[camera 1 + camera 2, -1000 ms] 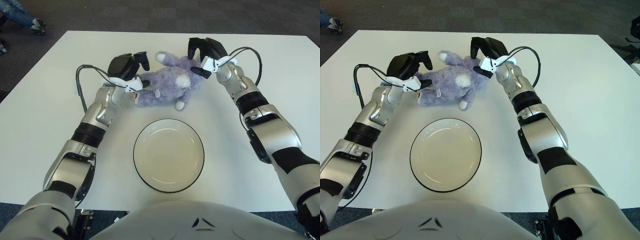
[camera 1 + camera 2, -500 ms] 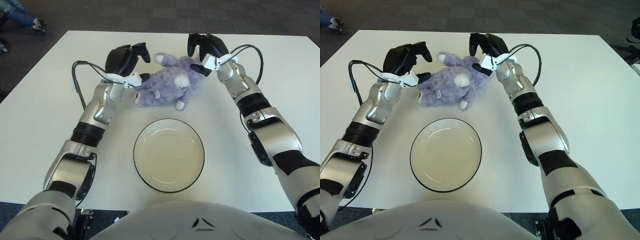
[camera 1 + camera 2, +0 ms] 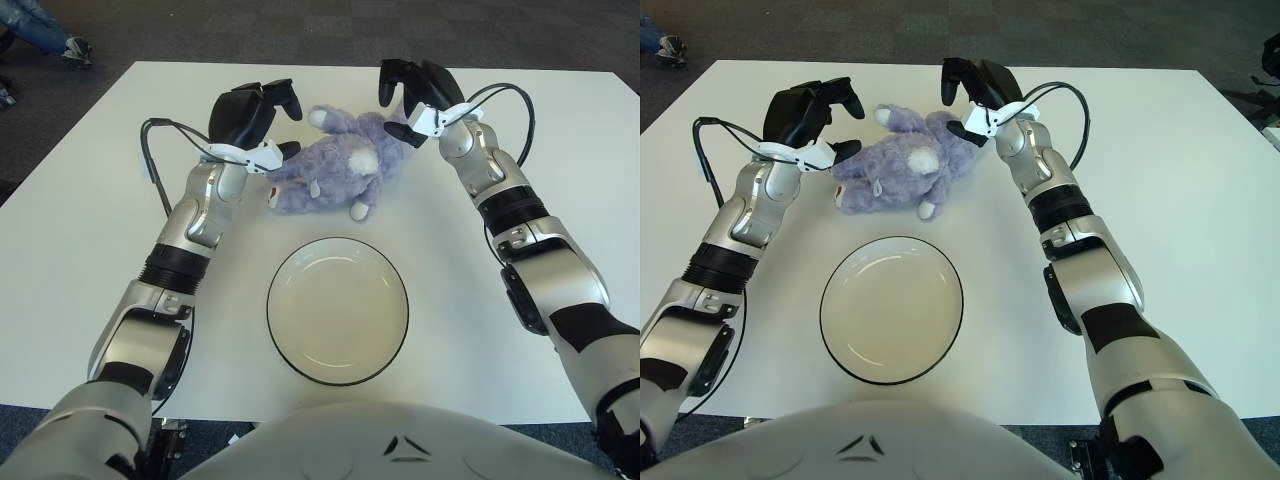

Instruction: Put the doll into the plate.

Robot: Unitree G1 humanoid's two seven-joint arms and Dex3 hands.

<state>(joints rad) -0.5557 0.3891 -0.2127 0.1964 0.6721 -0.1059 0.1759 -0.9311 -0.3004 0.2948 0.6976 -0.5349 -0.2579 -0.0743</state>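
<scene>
So the purple doll (image 3: 335, 162) is lying on its side on the white counter (image 3: 90, 250), and it's sitting right between the two hands. The left hand (image 3: 250, 115) is up at the doll's left end with its fingers (image 3: 285, 97) spread apart and curved. One lower finger sits right against the fur at that end, but the hand isn't closed around anything. The other fingers arch over the doll's left edge without clamping down.

The right hand (image 3: 415, 92) is over at the doll's other end, just above and to the right of it. Its fingers (image 3: 388, 80) are apart too, curled downward like a claw. The lower fingertip is just beside the fur, and I honestly can't tell if it's touching. It isn't gripping anything either.

The plate (image 3: 337, 310), white with a dark rim, sits nearer the robot than both sets of fingers, pretty much centered below the doll. There's a clear strip of counter between the two. A black cable (image 3: 155, 165) loops off the left wrist, and another one (image 3: 515, 115) does the same off the right wrist.
</scene>
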